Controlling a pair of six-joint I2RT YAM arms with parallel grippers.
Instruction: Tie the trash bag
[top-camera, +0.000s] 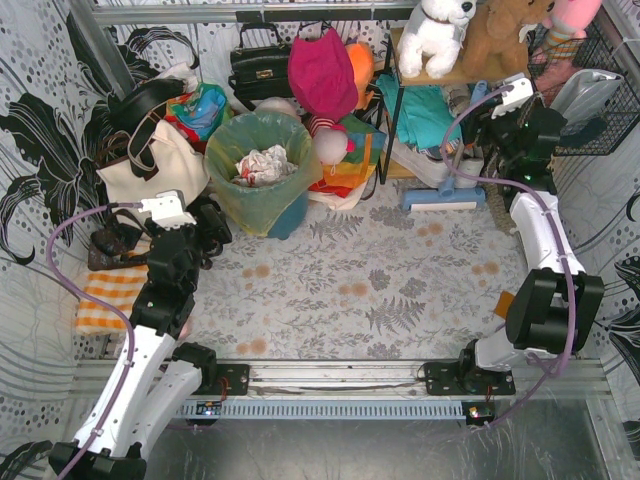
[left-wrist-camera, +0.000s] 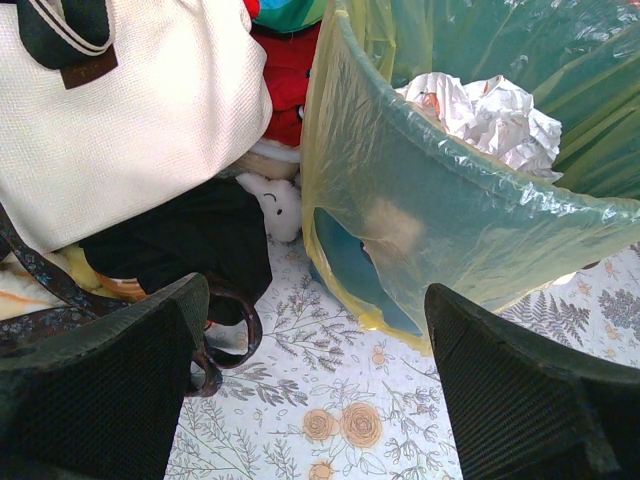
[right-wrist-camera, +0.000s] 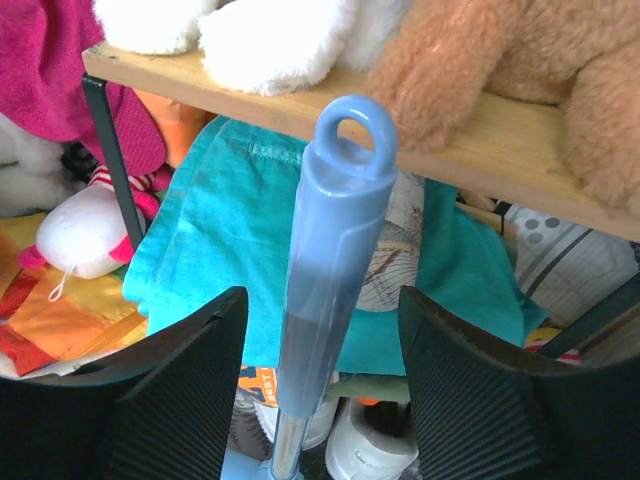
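The trash bag (top-camera: 262, 172) is thin yellow-green plastic lining a round teal bin (top-camera: 291, 215) at the back left, its mouth open, with crumpled white paper (top-camera: 262, 164) inside. In the left wrist view the bag (left-wrist-camera: 450, 220) fills the upper right, with the paper (left-wrist-camera: 490, 110) showing. My left gripper (top-camera: 212, 228) (left-wrist-camera: 315, 400) is open and empty, high over the floral cloth, just left of the bag and apart from it. My right gripper (top-camera: 492, 128) (right-wrist-camera: 320, 390) is open at the back right, with a blue mop handle (right-wrist-camera: 335, 240) standing between its jaws, not pinched.
A cream canvas tote (top-camera: 150, 165) (left-wrist-camera: 130, 120) and black bags stand left of the bin. Clothes and soft toys are piled behind it. A wooden shelf (right-wrist-camera: 480, 130) with plush toys is at the back right, teal cloth (right-wrist-camera: 220, 230) below it. A striped orange cloth (top-camera: 105, 300) lies at the left edge.
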